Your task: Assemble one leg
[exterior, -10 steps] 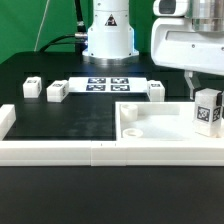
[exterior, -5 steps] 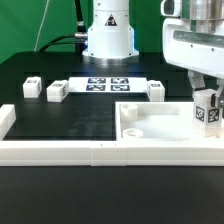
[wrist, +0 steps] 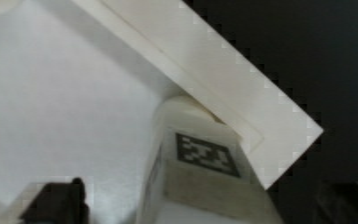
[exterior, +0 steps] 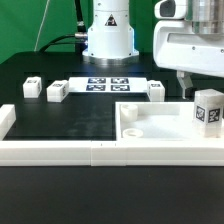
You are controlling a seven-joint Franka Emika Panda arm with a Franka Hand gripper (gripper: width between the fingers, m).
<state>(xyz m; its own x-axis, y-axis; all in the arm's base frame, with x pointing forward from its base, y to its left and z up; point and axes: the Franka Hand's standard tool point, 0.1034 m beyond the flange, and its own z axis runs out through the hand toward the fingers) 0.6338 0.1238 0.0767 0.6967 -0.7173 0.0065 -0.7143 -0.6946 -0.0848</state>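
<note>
The leg (exterior: 208,110) is a small white post with a black-and-white tag. It stands upright in the corner socket of the large white panel (exterior: 160,132) at the exterior view's right. My gripper (exterior: 200,86) hangs just above it with its jaws spread, one dark finger (exterior: 184,86) clear of the leg's side. In the wrist view the leg (wrist: 202,160) rises between my two fingertips (wrist: 55,205), with a gap on each side, over the panel's corner (wrist: 247,90). The gripper (wrist: 194,212) is open and holds nothing.
Three more white legs lie at the back: two at the left (exterior: 30,86) (exterior: 56,91), one (exterior: 155,90) beside the marker board (exterior: 108,84). A white fence (exterior: 60,150) runs along the front. The robot base (exterior: 108,35) stands behind.
The leg was already upright in my shut fingers; now it stands upright on the panel's corner. My gripper has opened.
</note>
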